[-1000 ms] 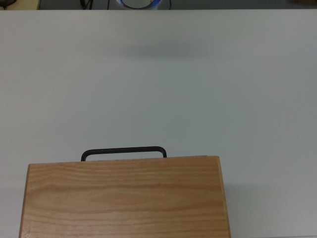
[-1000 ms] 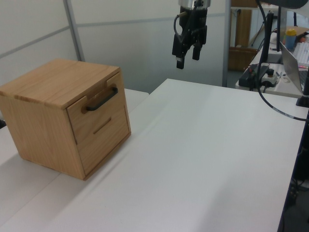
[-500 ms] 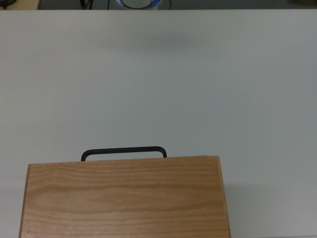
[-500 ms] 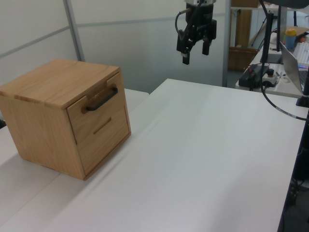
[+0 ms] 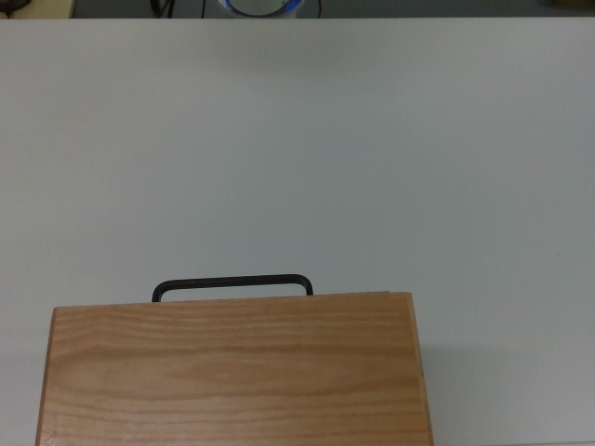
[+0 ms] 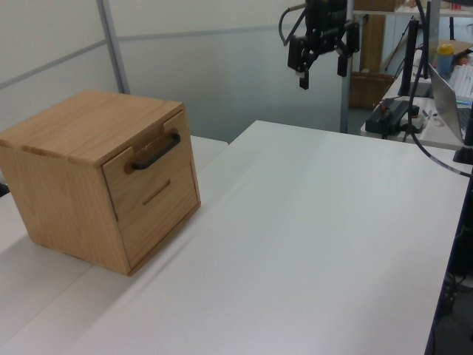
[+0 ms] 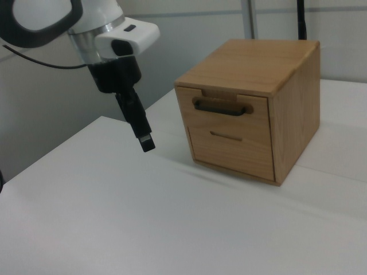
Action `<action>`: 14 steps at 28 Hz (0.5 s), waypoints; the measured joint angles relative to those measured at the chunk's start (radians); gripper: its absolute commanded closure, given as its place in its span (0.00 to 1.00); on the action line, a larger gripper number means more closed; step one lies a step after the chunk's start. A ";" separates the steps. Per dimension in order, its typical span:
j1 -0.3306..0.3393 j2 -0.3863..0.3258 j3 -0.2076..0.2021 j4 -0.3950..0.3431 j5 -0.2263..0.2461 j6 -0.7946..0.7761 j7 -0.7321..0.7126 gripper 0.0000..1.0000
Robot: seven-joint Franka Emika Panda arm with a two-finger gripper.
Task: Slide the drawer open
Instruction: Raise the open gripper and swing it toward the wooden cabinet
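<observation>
Our black two-finger tool (image 6: pixel 321 68) hung high above the white counter (image 6: pixel 310 244), its fingers apart and holding nothing. Well apart from the tool and far below it sat the light wood drawer (image 6: pixel 145 169) with its thin black U-shaped bar handle (image 6: pixel 156 151), shut flush in the wooden cabinet (image 6: pixel 89 177). We judged the reach hardly begun: we had to descend, straddle the bar squarely, close, then pull straight along the drawer's travel, lest the unfixed cabinet drag. Beyond the tool stood pale wall panels and a cluttered bench with cables.
</observation>
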 measured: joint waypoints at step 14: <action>0.008 -0.273 0.000 -0.235 0.000 0.067 0.323 0.00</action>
